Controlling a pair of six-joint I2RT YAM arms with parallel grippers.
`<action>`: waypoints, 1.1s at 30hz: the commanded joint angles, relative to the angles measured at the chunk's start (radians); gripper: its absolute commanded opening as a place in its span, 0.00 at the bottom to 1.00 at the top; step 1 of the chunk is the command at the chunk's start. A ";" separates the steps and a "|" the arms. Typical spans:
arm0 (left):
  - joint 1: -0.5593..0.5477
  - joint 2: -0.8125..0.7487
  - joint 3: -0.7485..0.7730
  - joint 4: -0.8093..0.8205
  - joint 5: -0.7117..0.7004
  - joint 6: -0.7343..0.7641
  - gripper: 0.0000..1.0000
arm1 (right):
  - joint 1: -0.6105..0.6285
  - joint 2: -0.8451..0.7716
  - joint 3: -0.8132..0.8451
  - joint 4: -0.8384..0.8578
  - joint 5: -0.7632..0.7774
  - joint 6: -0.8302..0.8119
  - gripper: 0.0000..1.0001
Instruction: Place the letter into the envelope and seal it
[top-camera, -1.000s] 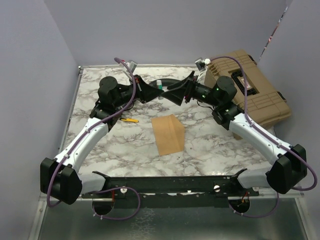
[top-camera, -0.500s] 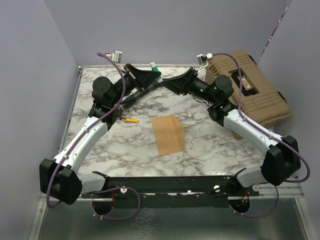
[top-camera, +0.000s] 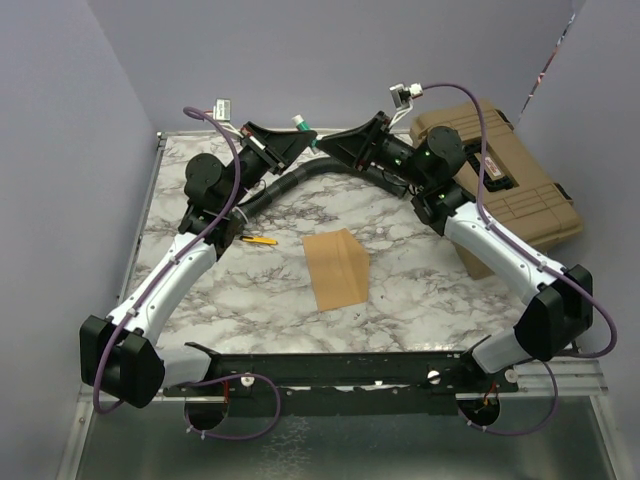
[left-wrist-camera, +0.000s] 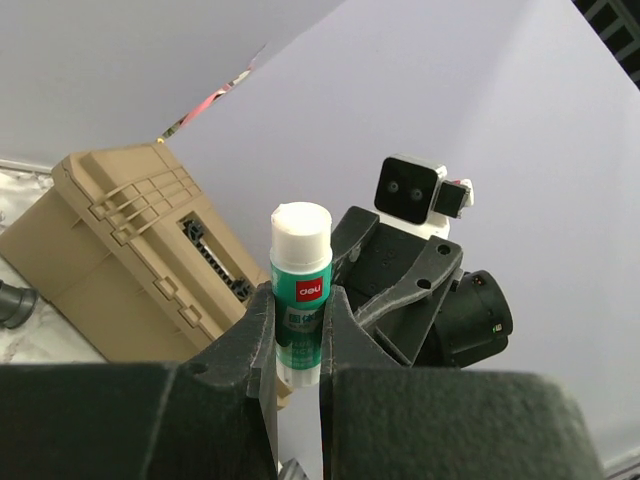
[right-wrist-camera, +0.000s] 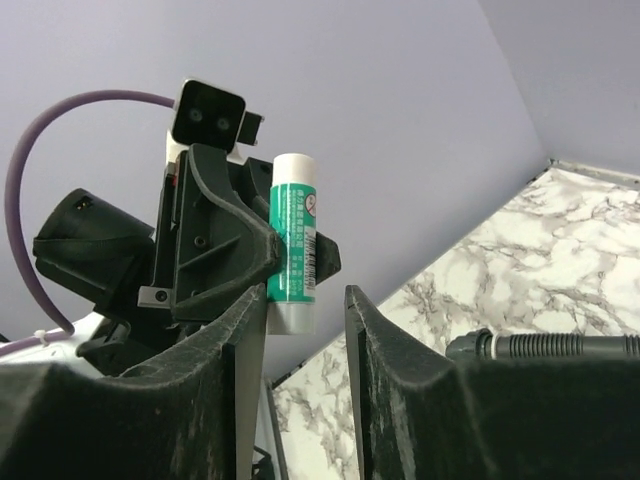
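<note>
Left gripper (left-wrist-camera: 298, 330), squeezing the glue stick (left-wrist-camera: 300, 290), rose up high beside my right gripper (right-wrist-camera: 305, 300), fingers spread, so I guessed the cap came off next; the envelope (top-camera: 335, 268) lay flat on the table (top-camera: 430, 290).

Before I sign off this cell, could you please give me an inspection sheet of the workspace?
Surface: grey-veined marble table.
Job's things: envelope lies flat at mid-table; the letter cannot be told apart from it.
Clutter: yellow tool left of the envelope; black hose at the back; tan case at the far right.
Grippers: left gripper shut on glue stick, held in the air; right gripper open, facing it.
Cables: purple cables loop off both wrists.
Surroundings: lavender walls; red-and-white strip at the back right corner.
</note>
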 joint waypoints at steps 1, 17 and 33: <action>-0.006 0.002 0.011 0.031 -0.030 -0.011 0.00 | 0.009 0.029 0.024 -0.025 -0.051 0.030 0.37; -0.006 -0.030 -0.012 0.111 -0.031 0.025 0.00 | -0.008 0.073 -0.064 0.377 -0.064 0.800 0.00; -0.005 -0.062 -0.014 0.142 -0.155 0.062 0.00 | 0.047 0.002 -0.079 0.333 0.076 0.692 0.64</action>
